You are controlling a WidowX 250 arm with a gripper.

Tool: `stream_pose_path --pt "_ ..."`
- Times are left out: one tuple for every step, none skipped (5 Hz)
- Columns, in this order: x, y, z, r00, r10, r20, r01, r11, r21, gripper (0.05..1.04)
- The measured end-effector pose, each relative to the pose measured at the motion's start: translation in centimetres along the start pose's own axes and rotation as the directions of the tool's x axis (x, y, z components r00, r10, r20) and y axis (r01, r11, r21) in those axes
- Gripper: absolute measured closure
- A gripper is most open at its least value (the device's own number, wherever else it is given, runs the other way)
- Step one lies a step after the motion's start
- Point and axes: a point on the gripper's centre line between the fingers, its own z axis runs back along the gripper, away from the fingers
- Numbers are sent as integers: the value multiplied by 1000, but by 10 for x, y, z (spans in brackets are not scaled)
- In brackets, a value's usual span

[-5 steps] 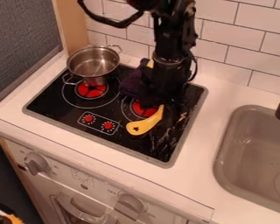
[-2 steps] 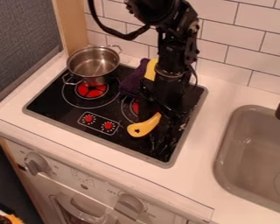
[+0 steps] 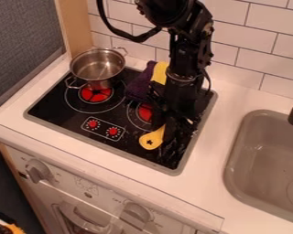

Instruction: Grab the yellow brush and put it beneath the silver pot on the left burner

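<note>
The black tool (image 3: 166,122) hangs over the right half of the black cooktop (image 3: 57,107), near the middle of the frame, beneath an arm that comes in from the top edge. Whether it is released or clenched on something cannot be told. Directly below it lies the yellow brush (image 3: 151,140), its rounded end with a star-shaped mark pointing toward the lower left; the rest runs up behind the dark shape of the tool and is hidden. The red-centred right burner (image 3: 144,112) sits just beside, partly covered by the arm. Between the arm and the silver pot is a dark purple cloth (image 3: 138,87), crowding that stretch, with a yellow piece (image 3: 160,72) along its right side. The silver pot (image 3: 97,68) stands upright in the upper left of the frame, over the far part of the left burner (image 3: 95,94), whose red centre shows in front of it; one of its handles juts toward the near left. Nearer the front are two red knobs (image 3: 113,131) in a white outline. The white table (image 3: 216,183) surrounds the cooktop, with a grey sink (image 3: 262,155) at the right edge.
</note>
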Motion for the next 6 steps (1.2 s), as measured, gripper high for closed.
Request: stream_pose_path --pt "-12 -9 4 1000 -6 10 7 1000 -12 747" --pt "-29 -7 25 998 26 60 -25 999 -22 763" --pt "-62 40 40 973 203 113 -200 979 -39 763" --pt "-80 77 32 941 320 111 -317 947 -50 763" --pt "-106 122 21 901 425 91 -425 905 -20 763" --pt "-130 157 8 867 492 76 -492 870 -15 763"
